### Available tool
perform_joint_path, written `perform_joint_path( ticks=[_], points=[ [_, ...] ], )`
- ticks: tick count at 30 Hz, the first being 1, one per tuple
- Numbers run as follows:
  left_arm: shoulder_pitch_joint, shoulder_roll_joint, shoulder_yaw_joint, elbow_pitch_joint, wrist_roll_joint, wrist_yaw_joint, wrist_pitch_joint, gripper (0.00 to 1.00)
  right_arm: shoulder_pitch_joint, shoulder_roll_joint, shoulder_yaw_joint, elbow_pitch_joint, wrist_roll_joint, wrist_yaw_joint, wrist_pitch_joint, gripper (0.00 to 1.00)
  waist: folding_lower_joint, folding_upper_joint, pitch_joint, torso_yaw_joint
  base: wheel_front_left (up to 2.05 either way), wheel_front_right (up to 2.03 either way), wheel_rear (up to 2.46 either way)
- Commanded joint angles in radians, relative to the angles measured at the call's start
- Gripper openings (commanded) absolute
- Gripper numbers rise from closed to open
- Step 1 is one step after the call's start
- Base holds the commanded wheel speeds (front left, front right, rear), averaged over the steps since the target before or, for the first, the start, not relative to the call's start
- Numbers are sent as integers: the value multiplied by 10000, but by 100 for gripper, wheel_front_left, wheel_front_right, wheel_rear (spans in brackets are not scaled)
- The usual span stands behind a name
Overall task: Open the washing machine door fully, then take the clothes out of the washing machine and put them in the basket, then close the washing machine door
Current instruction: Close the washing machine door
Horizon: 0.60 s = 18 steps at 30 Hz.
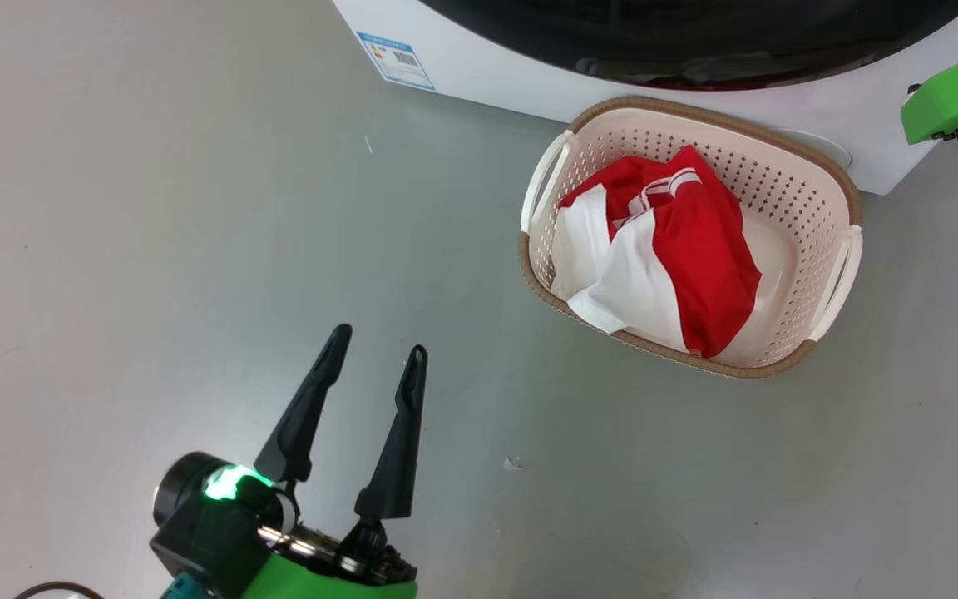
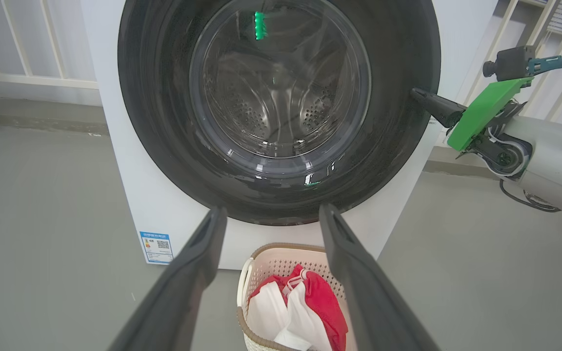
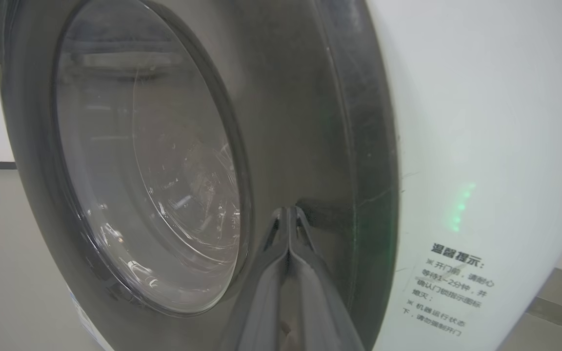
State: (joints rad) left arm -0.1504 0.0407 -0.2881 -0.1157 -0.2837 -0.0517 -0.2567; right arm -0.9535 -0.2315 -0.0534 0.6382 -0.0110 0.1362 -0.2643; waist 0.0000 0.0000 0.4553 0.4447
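Note:
The washing machine [image 2: 110, 146] stands white and upright, and the washing machine door [image 2: 164, 122] lies flat against its front, black rim around a glass window. In the right wrist view my right gripper [image 3: 288, 212] is shut on nothing, its tips touching the door [image 3: 310, 122] on the rim's right side. The left wrist view shows the right gripper [image 2: 420, 95] at that same edge. Below the door sits the basket [image 1: 778, 141] holding the clothes [image 1: 695, 241], red and white. My left gripper [image 1: 379, 341] hovers open and empty over the floor, left of the basket.
A blue label [image 1: 396, 58] marks the washer's lower front corner. White railings [image 2: 17, 48] run behind the machine on both sides. A printed notice [image 3: 451, 287] sits on the washer front beside the door. Grey floor [image 1: 155, 208] spreads left of the basket.

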Motion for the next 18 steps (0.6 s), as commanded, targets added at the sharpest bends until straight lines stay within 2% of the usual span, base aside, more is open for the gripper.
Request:
perform_joint_path(
  ticks=[1, 11, 18],
  points=[
    [-165, 95, 288, -197, -93, 82, -51, 100, -393, -25, -53, -193, -54, -55, 25, 0, 0, 0, 5, 2, 0, 0, 0],
    [-218, 95, 375, -217, -72, 136, -51, 100, -165, 197, 100, -330, -211, -55, 25, 0, 0, 0, -142, -161, 0, 0, 0],
    [-154, 95, 589, -487, -194, 186, -51, 100, 329, 663, 508, -720, -133, -55, 25, 0, 0, 0, -465, -497, 0, 0, 0]
  ],
)
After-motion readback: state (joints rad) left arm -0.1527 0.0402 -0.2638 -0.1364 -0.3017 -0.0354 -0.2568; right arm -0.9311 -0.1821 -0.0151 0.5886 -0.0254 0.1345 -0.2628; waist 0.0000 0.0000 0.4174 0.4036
